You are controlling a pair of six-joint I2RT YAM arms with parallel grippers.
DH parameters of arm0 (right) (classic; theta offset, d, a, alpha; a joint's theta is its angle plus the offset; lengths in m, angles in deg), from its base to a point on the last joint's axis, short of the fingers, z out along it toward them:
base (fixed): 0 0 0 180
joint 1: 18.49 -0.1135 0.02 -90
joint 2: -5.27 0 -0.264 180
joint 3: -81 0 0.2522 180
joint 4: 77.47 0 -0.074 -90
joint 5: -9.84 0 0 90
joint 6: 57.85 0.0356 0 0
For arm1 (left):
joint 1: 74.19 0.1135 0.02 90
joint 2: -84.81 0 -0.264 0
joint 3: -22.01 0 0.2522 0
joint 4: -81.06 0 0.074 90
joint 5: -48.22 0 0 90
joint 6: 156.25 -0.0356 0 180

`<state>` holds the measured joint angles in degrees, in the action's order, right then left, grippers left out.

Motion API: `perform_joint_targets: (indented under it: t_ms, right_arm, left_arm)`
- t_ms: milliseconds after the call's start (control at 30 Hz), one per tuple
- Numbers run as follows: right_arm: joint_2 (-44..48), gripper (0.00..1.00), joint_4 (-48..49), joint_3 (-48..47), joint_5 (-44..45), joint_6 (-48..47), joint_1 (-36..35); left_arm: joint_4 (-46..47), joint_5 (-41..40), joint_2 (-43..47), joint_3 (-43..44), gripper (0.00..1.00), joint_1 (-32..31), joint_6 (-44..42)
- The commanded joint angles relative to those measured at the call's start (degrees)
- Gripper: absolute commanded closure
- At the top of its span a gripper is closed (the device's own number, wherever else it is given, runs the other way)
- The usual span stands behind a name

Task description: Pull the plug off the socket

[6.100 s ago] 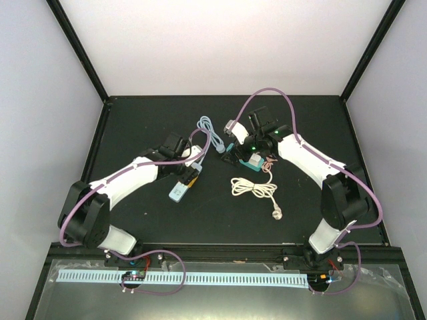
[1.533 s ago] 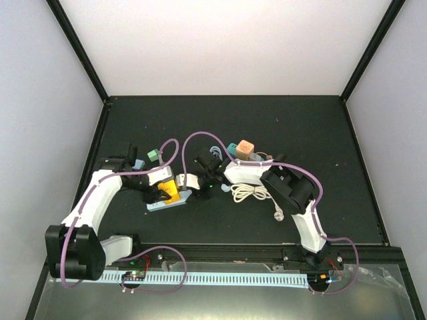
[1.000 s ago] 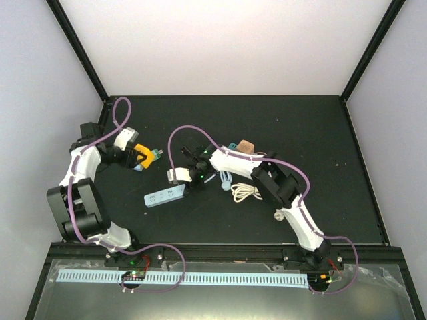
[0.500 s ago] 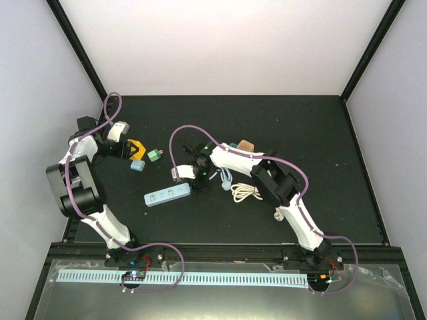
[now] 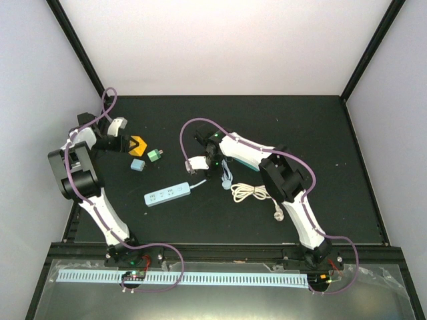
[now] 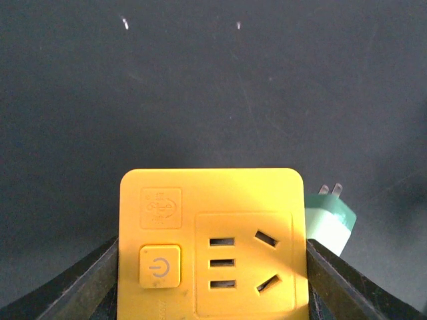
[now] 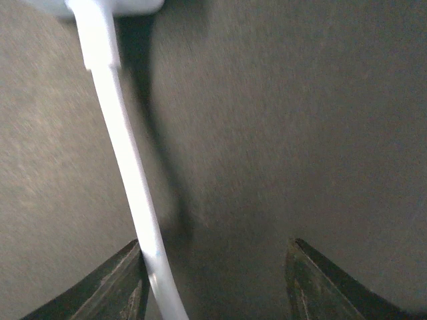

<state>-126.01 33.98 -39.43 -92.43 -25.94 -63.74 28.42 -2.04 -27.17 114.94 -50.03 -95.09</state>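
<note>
A yellow socket cube (image 6: 212, 247) fills the left wrist view, and my left gripper (image 6: 212, 267) is shut on its two sides. In the top view the socket (image 5: 138, 143) is held at the far left. The green plug (image 5: 155, 155) lies on the mat just right of it, apart from the socket. Its prongs show beside the cube's right edge in the left wrist view, where the plug (image 6: 328, 223) rests on the mat. My right gripper (image 7: 213, 267) is open low over the mat, with a white cord (image 7: 127, 167) running along its left finger.
A light blue power strip (image 5: 167, 194) lies mid-table, its white cord leading toward my right gripper (image 5: 208, 167). A small pale blue cube (image 5: 137, 165) sits near the plug. A pale blue cable (image 5: 227, 177) and a cream coiled cable (image 5: 250, 193) lie to the right.
My left gripper drew back-left with the yellow socket, leaving the green plug on the mat. My right gripper moved right and back from the power strip's end, and its jaws opened wide, then narrowed.
</note>
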Motion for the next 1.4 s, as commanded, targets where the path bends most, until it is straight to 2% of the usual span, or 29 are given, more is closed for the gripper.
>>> perform_joint_targets:
  t_ms: [0,167,233,300,400,467,500,733,967,1133,1367]
  right_arm:
    - [1.6,0.45,0.0,0.5,6.0,-4.7,0.3]
    - [-0.5,0.57,0.3,-1.6,8.4,-5.2,0.4]
    - [-1.0,0.62,0.5,-2.2,8.8,-5.2,0.4]
    - [-1.1,0.67,1.3,-2.2,9.2,-5.2,0.5]
    - [-1.2,0.73,2.7,-2.4,10.5,-5.7,0.5]
    - [-1.4,0.75,3.3,-3.2,11.3,-6.2,0.6]
    - [-1.8,0.76,3.2,-4.1,11.7,-6.4,0.7]
    - [-8.0,0.78,1.5,-13.6,16.6,-9.3,1.9]
    - [-16.4,0.82,0.6,-26.4,21.3,-14.4,4.9]
    - [-18.3,0.84,5.0,-27.6,24.0,-17.4,8.2]
    - [-18.2,0.85,8.8,-28.1,25.0,-16.6,13.6]
  left_arm:
    - [-4.3,7.9,-4.1,6.3,0.65,0.5,0.9]
    - [-5.5,8.9,-9.3,9.8,0.58,1.5,4.0]
    - [-4.9,8.9,-10.6,10.6,0.51,2.4,6.0]
    - [-5.1,7.9,-11.3,11.5,0.37,2.8,6.9]
    - [-4.2,5.5,-10.5,10.8,0.21,2.8,7.3]
    - [-3.2,3.7,-9.5,9.9,0.06,2.8,7.4]
    - [-2.9,3.4,-9.0,9.4,0.02,2.8,7.2]
    - [-0.6,0.9,-1.5,3.4,0.01,2.0,4.7]
    - [-0.3,2.7,6.6,-1.6,0.01,0.9,2.4]
    - [0.1,2.4,12.1,-4.7,0.01,-0.8,1.2]
    - [0.3,1.1,18.3,-8.5,0.01,-4.4,-0.2]
